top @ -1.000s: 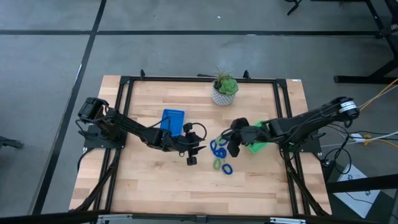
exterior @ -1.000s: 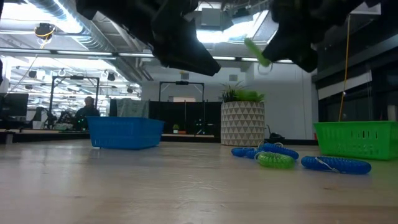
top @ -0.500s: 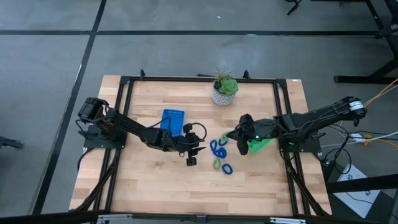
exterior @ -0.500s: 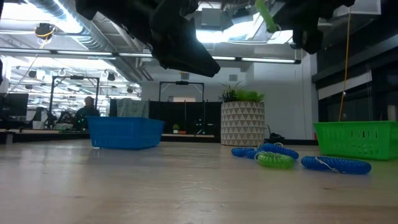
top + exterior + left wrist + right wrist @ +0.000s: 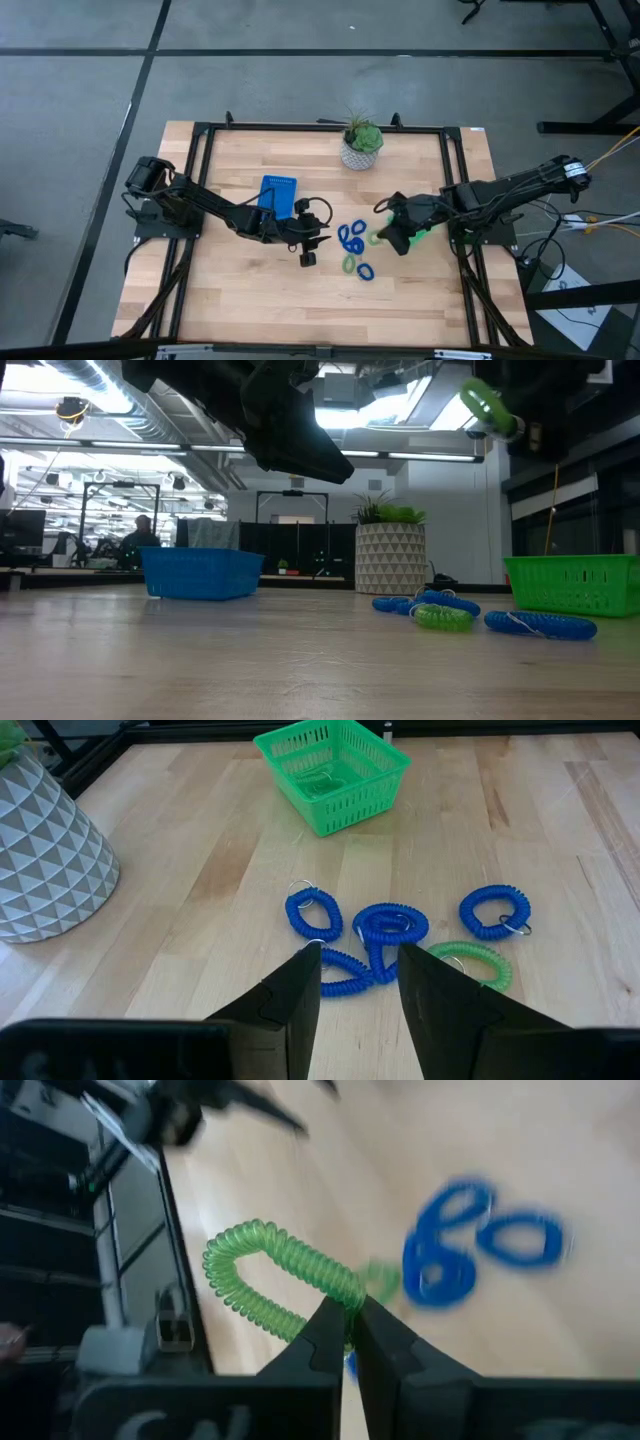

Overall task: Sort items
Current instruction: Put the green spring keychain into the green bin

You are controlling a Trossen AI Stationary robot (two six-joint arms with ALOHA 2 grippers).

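Your counter (image 5: 240, 290) carries a blue tray (image 5: 279, 193) & green tray (image 5: 332, 770). Left pincer (image 5: 308, 248) hangs spread, nothing in it. Right pincer (image 5: 350, 1335) pinches a green ring (image 5: 270, 1280) aloft, near green tray. Blue rings (image 5: 390, 924) plus one green lie mid-counter.

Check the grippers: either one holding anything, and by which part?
The right gripper holds a light green coil ring, pinched on one end of its loop, the rest hanging free above the table. The left gripper holds nothing, its jaws apart over the blue rings.
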